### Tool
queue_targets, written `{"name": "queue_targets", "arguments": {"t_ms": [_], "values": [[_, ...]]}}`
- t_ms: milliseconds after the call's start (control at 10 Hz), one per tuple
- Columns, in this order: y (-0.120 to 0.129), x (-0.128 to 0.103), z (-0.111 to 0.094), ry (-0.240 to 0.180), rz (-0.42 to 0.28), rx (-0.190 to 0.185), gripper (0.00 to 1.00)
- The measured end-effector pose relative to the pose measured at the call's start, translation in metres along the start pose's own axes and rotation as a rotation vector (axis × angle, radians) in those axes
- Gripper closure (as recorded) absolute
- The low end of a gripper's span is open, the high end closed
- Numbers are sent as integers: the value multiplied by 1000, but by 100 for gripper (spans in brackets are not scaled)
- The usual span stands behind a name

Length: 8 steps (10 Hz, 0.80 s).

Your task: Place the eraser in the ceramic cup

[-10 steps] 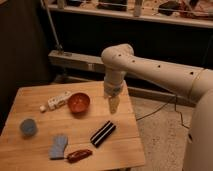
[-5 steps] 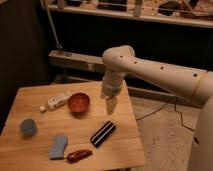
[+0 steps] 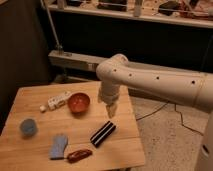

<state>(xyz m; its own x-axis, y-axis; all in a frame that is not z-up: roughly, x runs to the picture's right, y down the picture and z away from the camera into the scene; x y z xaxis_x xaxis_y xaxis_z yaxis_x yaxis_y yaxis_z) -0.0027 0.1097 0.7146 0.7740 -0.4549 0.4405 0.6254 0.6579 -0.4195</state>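
Lowered slightly, the gripper hung above the eraser, which lay ungrasped on the table at lower centre, well apart from the cup at left; whether the gripper was wide or narrow could not be told.

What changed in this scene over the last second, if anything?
The gripper has come down slightly toward the eraser and now hangs well above its far end, apparently not touching it. Nothing was taken hold of or let go. The eraser, ceramic cup, orange-red bowl, white segmented bar, blue-grey cloth and red-brown oblong thing stayed put.
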Motion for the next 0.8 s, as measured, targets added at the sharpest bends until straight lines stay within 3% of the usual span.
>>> {"name": "queue_targets", "arguments": {"t_ms": [400, 800], "values": [[13, 2, 36, 51, -9, -17, 35], [20, -6, 70, -11, -56, -42, 35]]}}
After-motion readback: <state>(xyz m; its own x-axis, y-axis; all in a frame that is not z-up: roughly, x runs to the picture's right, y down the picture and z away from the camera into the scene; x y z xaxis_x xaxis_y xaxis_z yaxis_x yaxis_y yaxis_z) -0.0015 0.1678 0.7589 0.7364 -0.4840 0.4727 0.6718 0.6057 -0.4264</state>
